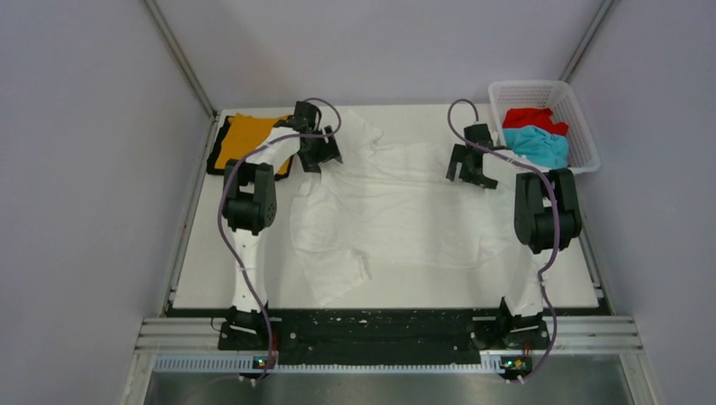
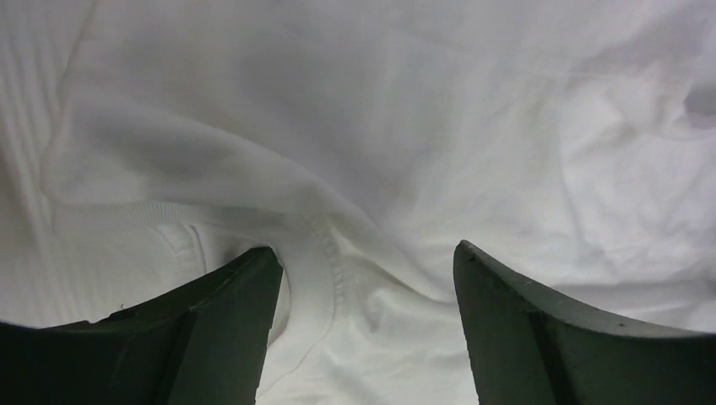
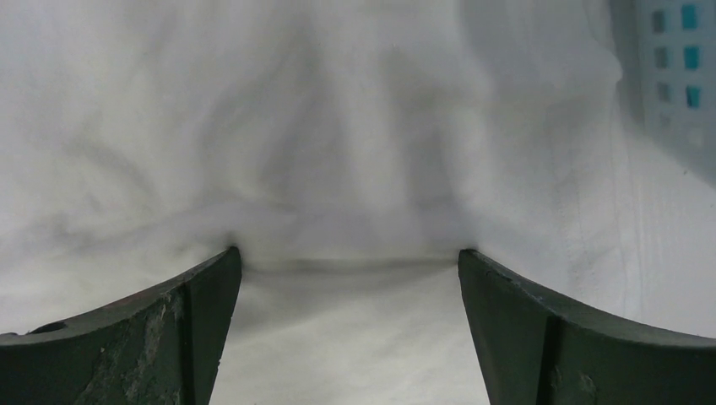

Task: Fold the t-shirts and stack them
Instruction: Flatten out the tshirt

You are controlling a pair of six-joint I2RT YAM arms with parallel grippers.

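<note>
Left wrist view: the left claw [image 2: 365, 247] stands wide, both fingers resting on the white t-shirt [image 2: 380, 126]. A ribbed, stitched fold rises between them, not yet pinched.

Right wrist view: the right claw [image 3: 348, 251] is wider still, with a fold of the shirt running across the gap.

Top external view: the shirt lies rumpled in the middle of the worktop [image 1: 203, 253]. Its long axis runs left to right, with the sleeves and apparently the collar to the left and the hem toward the basket [image 1: 540, 85]. Both claws sit over it, short of its far edge. An orange t-shirt [image 1: 245, 139] rests on a black t-shirt [image 1: 216, 159] at far left. A red t-shirt [image 1: 532, 118] and a teal t-shirt [image 1: 540, 145] lie in the basket.

Procedure: close both claws on the cloth with comparable bites. Lift them together, keeping the cloth taut so the fold lands straight.
</note>
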